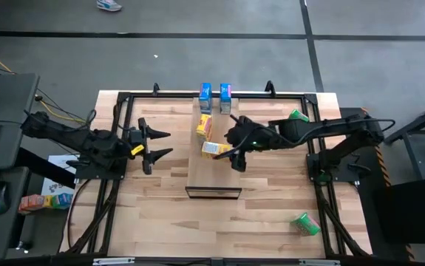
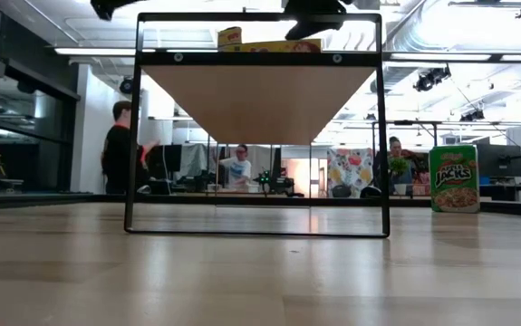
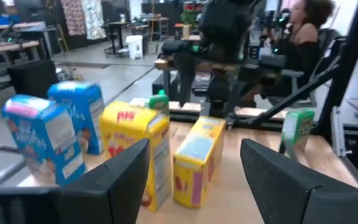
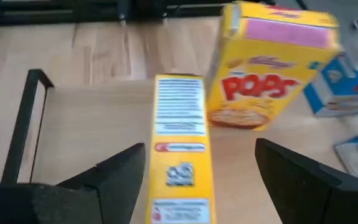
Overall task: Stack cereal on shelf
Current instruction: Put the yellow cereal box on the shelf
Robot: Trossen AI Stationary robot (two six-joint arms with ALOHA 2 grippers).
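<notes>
The shelf (image 1: 212,174) is a pale board raised on a black frame (image 2: 260,100). On its top, two blue cereal boxes (image 1: 205,92) (image 1: 225,92) stand at the far end. A yellow box (image 1: 204,125) (image 4: 269,68) stands nearer, and a second yellow box (image 1: 213,148) (image 4: 179,180) lies on its long narrow side beside it. My right gripper (image 1: 231,148) (image 4: 200,147) is open over the shelf, one finger on either side of the lying yellow box with gaps showing. My left gripper (image 1: 166,144) (image 3: 195,144) is open, level, left of the shelf.
Two green cereal boxes rest on the tabletop to the right: one (image 1: 298,115) by the right arm, one (image 1: 306,224) (image 2: 453,178) near the front right. The frame's black legs (image 2: 133,127) stand on the table. People sit in the room beyond.
</notes>
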